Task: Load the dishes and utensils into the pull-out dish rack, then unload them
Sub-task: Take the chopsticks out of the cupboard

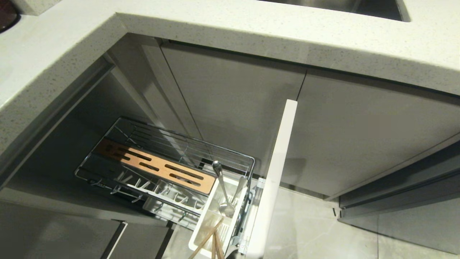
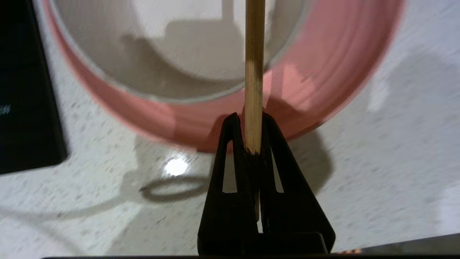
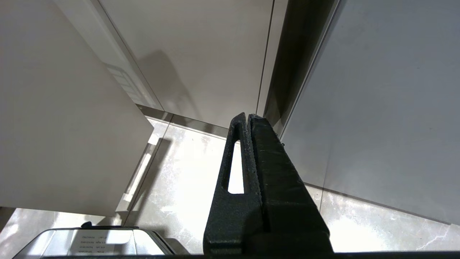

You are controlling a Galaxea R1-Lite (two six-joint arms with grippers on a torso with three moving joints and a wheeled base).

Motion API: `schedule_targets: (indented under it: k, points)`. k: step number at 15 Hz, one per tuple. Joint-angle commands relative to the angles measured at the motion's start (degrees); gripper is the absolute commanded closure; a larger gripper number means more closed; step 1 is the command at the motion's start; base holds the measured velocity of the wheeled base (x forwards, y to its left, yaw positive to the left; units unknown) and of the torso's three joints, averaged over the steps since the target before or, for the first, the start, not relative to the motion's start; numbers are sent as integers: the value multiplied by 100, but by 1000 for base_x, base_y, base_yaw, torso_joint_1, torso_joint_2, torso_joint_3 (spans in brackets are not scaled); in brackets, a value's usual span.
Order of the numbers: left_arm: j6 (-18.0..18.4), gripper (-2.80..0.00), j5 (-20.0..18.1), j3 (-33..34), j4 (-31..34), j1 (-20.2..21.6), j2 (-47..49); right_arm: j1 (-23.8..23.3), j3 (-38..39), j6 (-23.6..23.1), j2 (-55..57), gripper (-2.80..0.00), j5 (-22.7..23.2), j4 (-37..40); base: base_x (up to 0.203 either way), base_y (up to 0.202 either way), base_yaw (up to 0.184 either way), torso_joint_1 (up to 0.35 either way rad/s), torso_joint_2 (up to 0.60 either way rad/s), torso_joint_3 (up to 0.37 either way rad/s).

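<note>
In the left wrist view my left gripper (image 2: 253, 117) is shut on one light wooden chopstick (image 2: 254, 72), which sticks out straight ahead of the fingers. Below it an off-white bowl (image 2: 161, 54) sits on the pale-pink plate (image 2: 323, 72) on the speckled countertop (image 2: 395, 162). In the head view the pull-out dish rack (image 1: 230, 151) stands pulled out. It has a slotted wooden strip (image 1: 158, 167) and a white caddy (image 1: 206, 216). A slim silver utensil (image 1: 222, 190) and wooden chopsticks (image 1: 210, 241) lean in the caddy. My right gripper (image 3: 248, 116) is shut and empty, low over the floor.
The pale drawer front (image 1: 276, 172) juts out beside the caddy. The countertop edge (image 1: 251, 32) overhangs the rack, with the steel sink (image 1: 341, 5) at the back. A black flat object (image 2: 25, 108) lies on the counter next to the plate. Grey cabinet doors surround the right gripper.
</note>
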Motion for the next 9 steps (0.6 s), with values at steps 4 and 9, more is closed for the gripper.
schedule_targets:
  k: [4, 9]
  points:
    - [-96, 0, -2, -32, -75, -1, -1, 2, 152, 0, 5, 0, 0, -4, 0, 0, 0, 0, 0, 0]
    - [-395, 0, -204, -32, 133, -3, 16, 2, 156, 0, 5, 0, 0, -4, 0, 0, 0, 0, 0, 0]
